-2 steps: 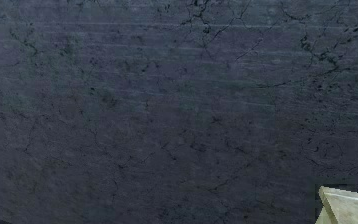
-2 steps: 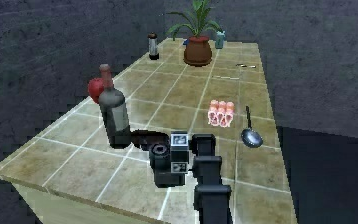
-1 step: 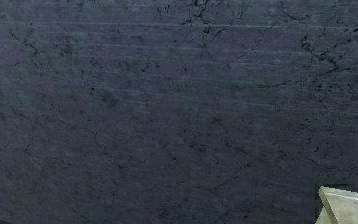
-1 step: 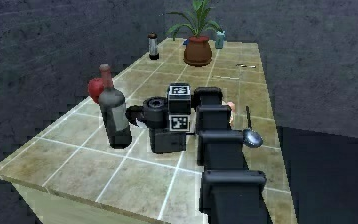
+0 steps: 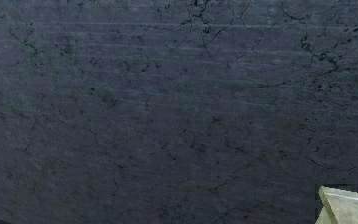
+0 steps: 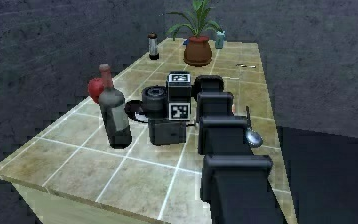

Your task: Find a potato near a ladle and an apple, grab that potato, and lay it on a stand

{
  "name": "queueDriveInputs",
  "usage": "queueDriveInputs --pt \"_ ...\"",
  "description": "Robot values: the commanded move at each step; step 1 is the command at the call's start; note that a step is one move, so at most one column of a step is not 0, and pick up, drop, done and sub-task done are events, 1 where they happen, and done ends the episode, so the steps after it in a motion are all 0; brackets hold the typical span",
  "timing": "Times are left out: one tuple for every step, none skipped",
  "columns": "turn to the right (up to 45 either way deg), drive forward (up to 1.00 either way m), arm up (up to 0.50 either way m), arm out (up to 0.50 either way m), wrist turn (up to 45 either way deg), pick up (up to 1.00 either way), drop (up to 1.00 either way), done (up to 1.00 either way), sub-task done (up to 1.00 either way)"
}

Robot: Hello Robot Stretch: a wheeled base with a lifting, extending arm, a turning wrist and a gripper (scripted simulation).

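Two body-mounted views: ahead and sideways.
Forward view: dark wall (image 5: 167, 110) close up, table (image 5: 349, 206) corner lower right; arm side view looks down across that table along the arm (image 6: 227, 150).

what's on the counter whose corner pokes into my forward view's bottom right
observer: In the arm side view, a dark bottle with a red cap stands on that tiled counter.
operator: any fruit by it
observer: A round red thing, perhaps the apple, sits just behind the bottle.
operator: where am i reaching
observer: The hand is just right of the bottle, over the counter. I cannot tell whether it holds anything.
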Motion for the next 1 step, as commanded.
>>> queueDriveInputs --pt "0.0 0.0 0.0 0.0 -45.0 0.0 0.0 0.0 0.0"
